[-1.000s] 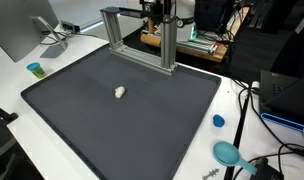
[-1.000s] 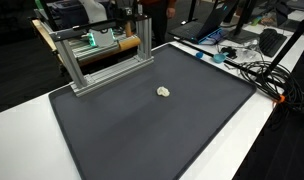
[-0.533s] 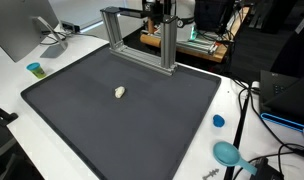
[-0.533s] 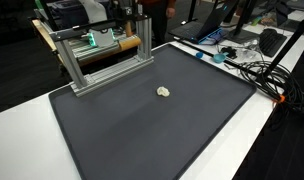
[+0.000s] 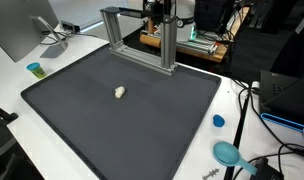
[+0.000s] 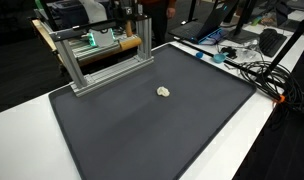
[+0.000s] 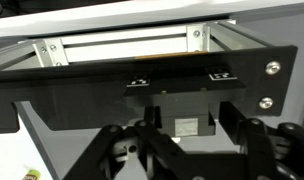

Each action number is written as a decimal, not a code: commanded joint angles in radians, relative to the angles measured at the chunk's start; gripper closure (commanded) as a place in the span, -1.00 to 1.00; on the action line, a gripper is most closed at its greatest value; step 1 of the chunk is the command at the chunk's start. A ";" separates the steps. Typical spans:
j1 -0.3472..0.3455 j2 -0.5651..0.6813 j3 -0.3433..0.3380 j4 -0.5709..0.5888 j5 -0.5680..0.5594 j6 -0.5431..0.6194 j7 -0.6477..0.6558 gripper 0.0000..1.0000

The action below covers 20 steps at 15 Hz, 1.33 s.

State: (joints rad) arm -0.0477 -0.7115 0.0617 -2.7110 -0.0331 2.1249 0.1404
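Note:
A small beige lump [image 5: 119, 92] [image 6: 164, 92] lies alone near the middle of the black mat [image 5: 142, 120] [image 6: 142, 130]. At the mat's far edge stands an aluminium frame [image 5: 137, 35] [image 6: 97, 55]. My gripper [image 5: 157, 10] hangs at the back, by the frame's top beam and far from the lump. In the wrist view the gripper's dark linkages [image 7: 188, 150] and fingers show. They face a black plate [image 7: 142, 85] with screws and the frame's rails [image 7: 122, 45]. The fingertips are in the picture, and I cannot make out anything held.
A small blue cup [image 5: 34, 69] and a monitor [image 5: 22, 25] stand on the white table beside the mat. On another side lie a blue lid [image 5: 218, 121], a teal scoop [image 5: 228, 153] and loose cables [image 5: 254, 100] [image 6: 247, 65]. Equipment crowds the space behind the frame.

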 commanded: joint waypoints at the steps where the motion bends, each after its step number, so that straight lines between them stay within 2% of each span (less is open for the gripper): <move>1: 0.007 -0.017 -0.007 -0.014 -0.007 -0.018 -0.012 -0.48; 3: 0.009 -0.016 -0.012 -0.012 -0.005 -0.020 -0.023 -0.25; 5: 0.010 -0.014 -0.017 -0.010 -0.005 -0.024 -0.034 0.19; 6: 0.012 -0.012 -0.022 -0.006 -0.004 -0.030 -0.045 0.18; 9: 0.017 0.000 -0.034 0.010 -0.008 -0.068 -0.091 -0.30; 10: 0.020 0.005 -0.039 0.017 -0.009 -0.088 -0.110 -0.31; 11: 0.023 0.010 -0.043 0.024 -0.006 -0.104 -0.124 -0.11; 12: 0.025 0.016 -0.043 0.030 -0.007 -0.113 -0.131 0.28; 13: 0.026 0.021 -0.046 0.035 -0.006 -0.121 -0.138 0.31; 15: 0.032 0.037 -0.057 0.055 0.001 -0.147 -0.162 0.57; 17: 0.036 0.048 -0.064 0.070 0.005 -0.163 -0.174 0.57; 20: 0.034 0.050 -0.066 0.068 0.015 -0.121 -0.156 0.57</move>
State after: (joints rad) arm -0.0253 -0.6681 0.0140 -2.6580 -0.0318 2.0174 -0.0049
